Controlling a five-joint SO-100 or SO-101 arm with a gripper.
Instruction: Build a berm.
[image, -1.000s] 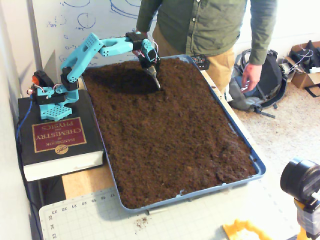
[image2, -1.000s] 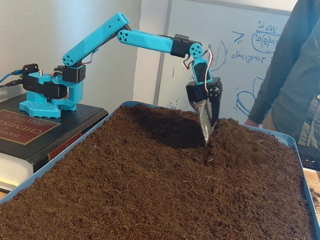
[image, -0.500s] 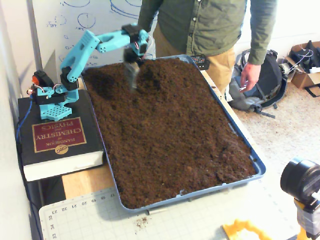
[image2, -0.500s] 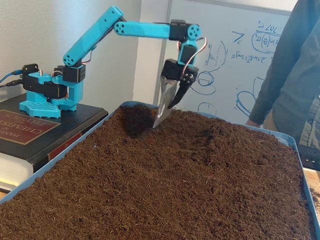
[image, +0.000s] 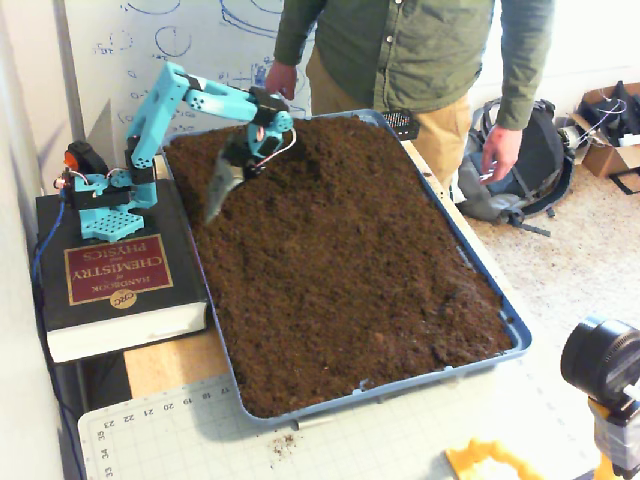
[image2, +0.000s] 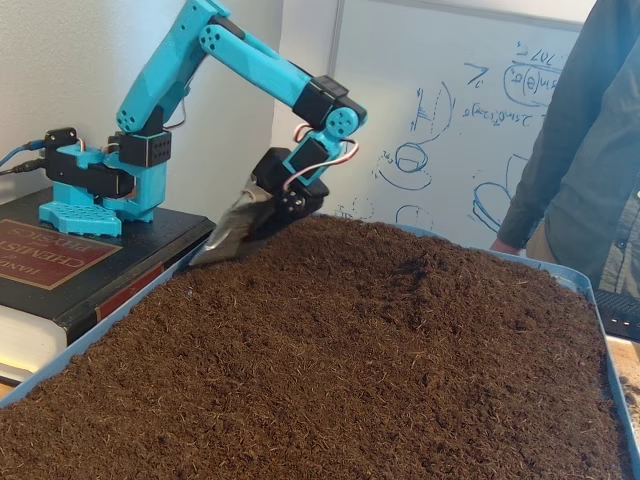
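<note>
A blue tray (image: 507, 318) (image2: 100, 332) is filled with dark brown crumbly soil. The berm shows only as a low, broad hump of loose soil (image: 318, 150) (image2: 415, 268) at the tray's far end. My gripper (image: 213, 203) (image2: 210, 250) hangs on the blue arm at the tray's left rim in both fixed views. It slants down to the left, its silver scoop-like tip touching the soil by the rim. The jaws look pressed together, with nothing held that I can make out.
The arm's base stands on a thick black book (image: 115, 275) (image2: 40, 255) left of the tray. A person (image: 420, 50) (image2: 590, 180) stands at the far end. A backpack (image: 520, 160) lies to the right, a cutting mat (image: 400, 440) in front.
The gripper lifted out of the soil near the far middle of the tray and swung left to the tray's left rim, tilting low. The soil hump it left looks flatter.
</note>
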